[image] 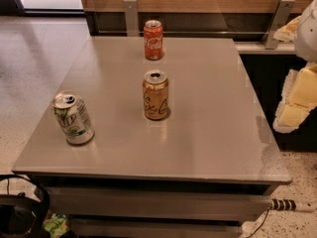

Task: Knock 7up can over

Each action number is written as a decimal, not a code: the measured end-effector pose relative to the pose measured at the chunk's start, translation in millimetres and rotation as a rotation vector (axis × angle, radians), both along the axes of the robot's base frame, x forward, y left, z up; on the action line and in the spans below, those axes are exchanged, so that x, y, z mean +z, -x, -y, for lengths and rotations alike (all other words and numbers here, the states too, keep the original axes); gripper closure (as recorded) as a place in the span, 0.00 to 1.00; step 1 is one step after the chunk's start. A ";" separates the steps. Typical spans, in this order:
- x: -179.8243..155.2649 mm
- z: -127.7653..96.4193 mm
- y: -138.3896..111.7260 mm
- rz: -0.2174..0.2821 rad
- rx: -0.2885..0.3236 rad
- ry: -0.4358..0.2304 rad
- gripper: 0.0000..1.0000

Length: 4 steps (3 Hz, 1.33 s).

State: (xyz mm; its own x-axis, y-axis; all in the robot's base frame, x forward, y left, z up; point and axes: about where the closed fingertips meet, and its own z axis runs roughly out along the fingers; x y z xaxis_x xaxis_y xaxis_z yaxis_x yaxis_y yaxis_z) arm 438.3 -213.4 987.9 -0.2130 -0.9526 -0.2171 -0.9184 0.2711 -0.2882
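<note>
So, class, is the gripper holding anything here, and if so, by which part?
Nothing is held: the gripper is at the right edge, beside the table, apart from the 7up can, which stands upright.

We see a grey desk (208, 133) carrying three cans, all standing upright and well apart from one another. The 7up can (73, 118) stands at about 8 o'clock, near the left edge. The orange-gold can (156, 95) stands close to the middle. The red Coca-Cola can (153, 39) stands at 12 o'clock, near the far edge. The gripper (295, 103) hangs at 3 o'clock, beyond the desk's right edge.
</note>
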 end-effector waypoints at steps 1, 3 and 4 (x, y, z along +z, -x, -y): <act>0.1 0.0 0.0 0.000 0.000 0.000 0.00; -1.0 -14.6 27.6 0.008 0.007 -0.061 0.00; -9.8 -30.9 54.8 0.043 0.004 -0.200 0.00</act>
State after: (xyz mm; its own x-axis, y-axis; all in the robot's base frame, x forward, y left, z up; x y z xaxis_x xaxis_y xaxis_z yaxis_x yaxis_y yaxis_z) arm 383.5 -182.4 978.2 -0.1954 -0.8904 -0.4111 -0.9078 0.3228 -0.2678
